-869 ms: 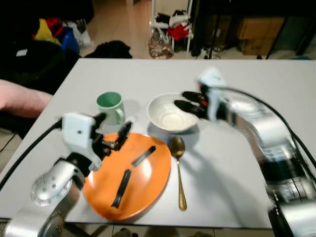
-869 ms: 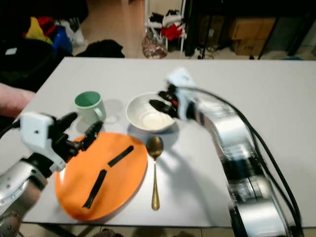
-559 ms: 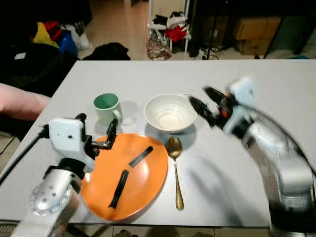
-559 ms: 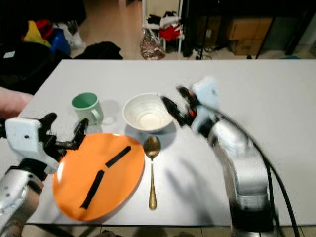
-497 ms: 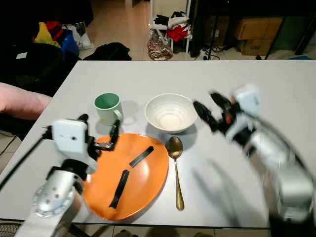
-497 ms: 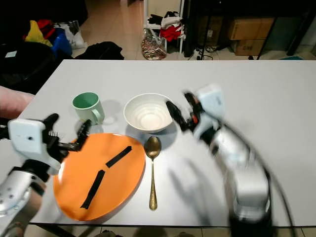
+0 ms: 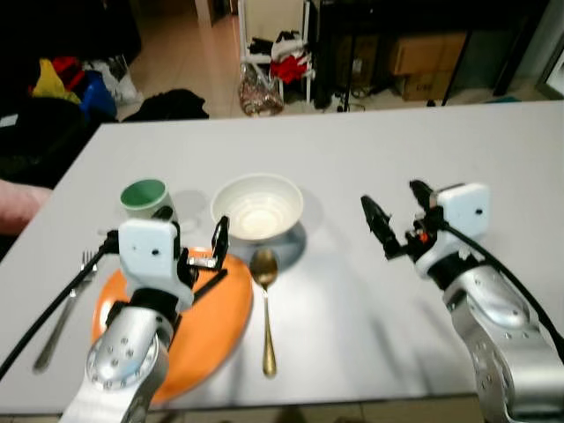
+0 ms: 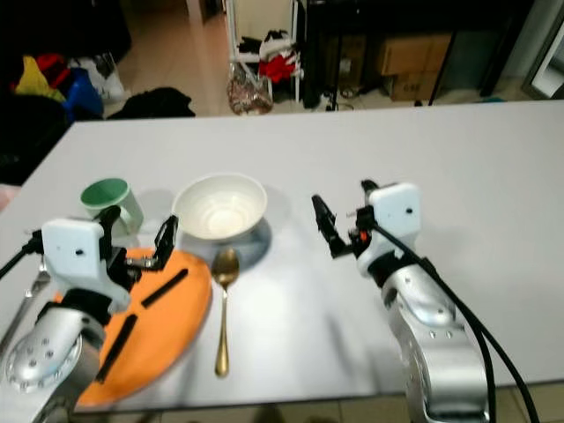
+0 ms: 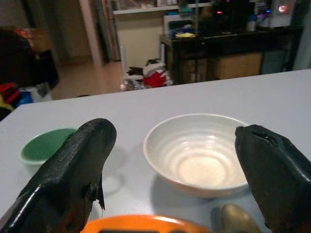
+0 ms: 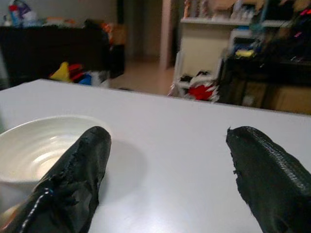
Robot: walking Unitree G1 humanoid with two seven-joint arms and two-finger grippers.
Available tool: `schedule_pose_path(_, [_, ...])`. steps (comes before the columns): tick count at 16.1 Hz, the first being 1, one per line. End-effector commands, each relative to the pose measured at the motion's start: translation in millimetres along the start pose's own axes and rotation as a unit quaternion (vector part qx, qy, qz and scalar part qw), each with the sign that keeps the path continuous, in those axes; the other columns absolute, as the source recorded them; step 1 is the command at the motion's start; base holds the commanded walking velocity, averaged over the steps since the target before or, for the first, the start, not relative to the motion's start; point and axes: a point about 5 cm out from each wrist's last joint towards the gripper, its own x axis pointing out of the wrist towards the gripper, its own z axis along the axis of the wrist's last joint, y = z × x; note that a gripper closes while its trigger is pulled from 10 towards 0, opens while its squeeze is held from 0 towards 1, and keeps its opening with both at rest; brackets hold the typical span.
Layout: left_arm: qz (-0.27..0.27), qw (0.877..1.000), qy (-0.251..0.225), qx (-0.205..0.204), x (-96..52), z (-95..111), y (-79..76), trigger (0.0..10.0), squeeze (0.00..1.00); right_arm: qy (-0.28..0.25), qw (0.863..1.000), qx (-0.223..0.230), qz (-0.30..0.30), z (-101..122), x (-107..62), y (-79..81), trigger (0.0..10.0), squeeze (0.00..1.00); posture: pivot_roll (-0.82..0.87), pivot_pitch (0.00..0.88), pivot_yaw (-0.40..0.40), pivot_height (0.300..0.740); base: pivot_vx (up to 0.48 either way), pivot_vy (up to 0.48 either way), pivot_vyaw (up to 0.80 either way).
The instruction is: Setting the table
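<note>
Around the white bowl: mug just left, spoon and orange plate in front. Left gripper hangs spread over the plate, right gripper spread and empty to the bowl's right. A careless sweep could knock the bowl.

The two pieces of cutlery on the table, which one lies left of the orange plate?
The silver fork, at the grey table's left edge. The gold spoon lies right of the orange plate, below the white bowl.
</note>
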Motion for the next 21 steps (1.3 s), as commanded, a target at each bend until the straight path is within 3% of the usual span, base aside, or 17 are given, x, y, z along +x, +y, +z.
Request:
schedule_pose_path(1, [0.015, 1.000, 0.008, 0.007, -1.7, -3, 3.1, 10.0, 1.00, -0.001, 1.000, 0.009, 0.019, 1, 1.4, 5.6, 10.0, 1.00, -0.08, 0.000, 0.045, 0.740, 0.000, -0.382, 0.00])
schedule_pose_path(6, [0.017, 1.000, 0.016, 0.019, -11.3, -8, 4.9, 10.0, 1.00, 0.018, 0.999, 0.020, 0.036, -11, -6.6, 14.3, 10.0, 1.00, -0.07, 0.000, 0.047, 0.740, 0.000, -0.382, 0.00])
schedule_pose_path(10, [0.020, 0.999, 0.021, 0.035, -15.2, -11, 10.0, 10.0, 1.00, 0.023, 0.999, -0.012, 0.021, -18, -12.3, 14.6, 10.0, 1.00, -0.07, 0.000, 0.061, 0.740, 0.000, -0.367, 0.00])
schedule_pose_path(14, [0.014, 0.999, 0.013, 0.040, -16.8, -10, 11.0, 10.0, 1.00, 0.026, 0.999, 0.017, 0.040, -23, -18.0, 16.5, 10.0, 1.00, -0.06, 0.000, 0.074, 0.740, 0.000, 0.000, 0.80])
schedule_pose_path(18, [0.019, 0.998, 0.013, 0.050, -16.9, -11, 11.3, 10.0, 1.00, 0.022, 0.996, 0.031, 0.086, -28, -22.4, 30.1, 10.0, 1.00, -0.06, 0.000, 0.079, 0.740, 0.000, 0.000, 0.80])
schedule_pose_path(21, [0.031, 0.998, 0.016, 0.051, -19.2, -11, 12.8, 10.0, 0.92, 0.026, 0.995, 0.025, 0.092, -30, -19.8, 29.5, 10.0, 1.00, -0.04, 0.000, 0.067, 0.740, 0.000, 0.000, 0.80])
